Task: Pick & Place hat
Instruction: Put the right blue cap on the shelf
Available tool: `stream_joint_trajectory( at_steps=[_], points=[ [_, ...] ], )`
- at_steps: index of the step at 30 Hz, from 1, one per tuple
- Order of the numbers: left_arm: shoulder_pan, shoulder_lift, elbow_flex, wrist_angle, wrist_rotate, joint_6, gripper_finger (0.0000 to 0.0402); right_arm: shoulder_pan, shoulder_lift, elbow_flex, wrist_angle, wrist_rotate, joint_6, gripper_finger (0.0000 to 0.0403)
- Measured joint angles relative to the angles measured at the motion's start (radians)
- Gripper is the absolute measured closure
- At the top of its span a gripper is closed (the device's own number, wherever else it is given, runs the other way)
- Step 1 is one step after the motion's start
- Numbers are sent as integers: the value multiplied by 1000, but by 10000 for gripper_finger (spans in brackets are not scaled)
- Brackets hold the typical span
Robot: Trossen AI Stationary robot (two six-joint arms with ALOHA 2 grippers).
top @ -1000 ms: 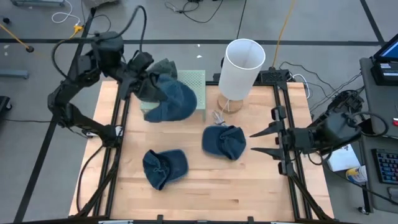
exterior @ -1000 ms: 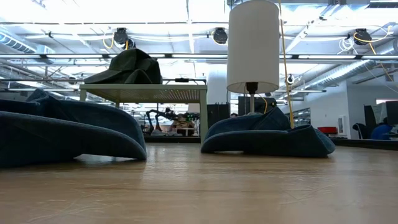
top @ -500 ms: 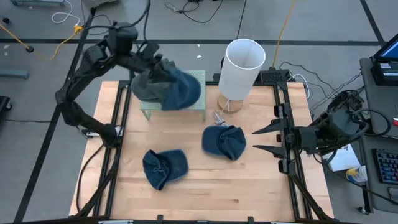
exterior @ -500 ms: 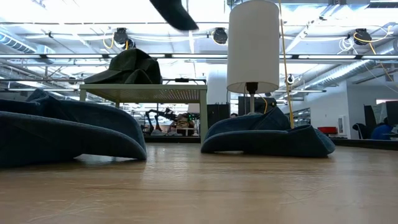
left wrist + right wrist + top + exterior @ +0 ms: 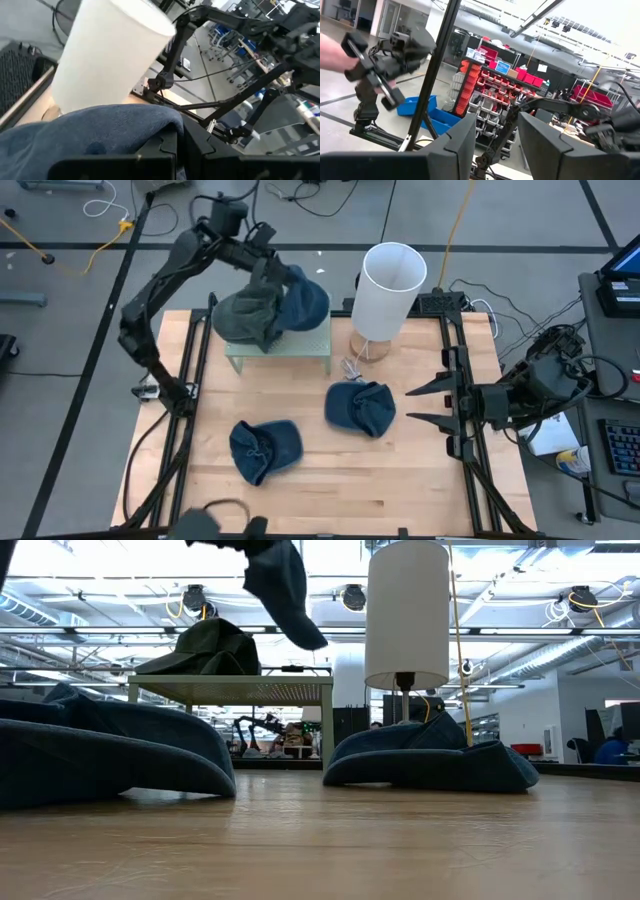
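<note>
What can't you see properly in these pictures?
- Left gripper's fingertips: high view, buried in the blue hat it holds.
- Same hat: low view, its top is cut off by the picture's upper edge.
- Lamp base: low view, hidden behind the hat on the table.
- Little green table top: high view, mostly covered by the dark hat.
- Right gripper: right wrist view shows only a strip of table, so nothing about its reach.

Blue hat (image 5: 300, 305) soft matt cloth; table (image 5: 330, 470) pale smooth wood.
</note>
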Motion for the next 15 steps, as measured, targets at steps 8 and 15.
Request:
stream_joint_trajectory(
  at_steps=[8, 15],
  points=[
    [33, 91, 0, -92, -3, 31, 398, 0, 0, 0, 0, 0, 0, 264],
    [50, 128, 0, -278, -135, 150, 398, 0, 0, 0, 0, 0, -50, 264]
  ],
)
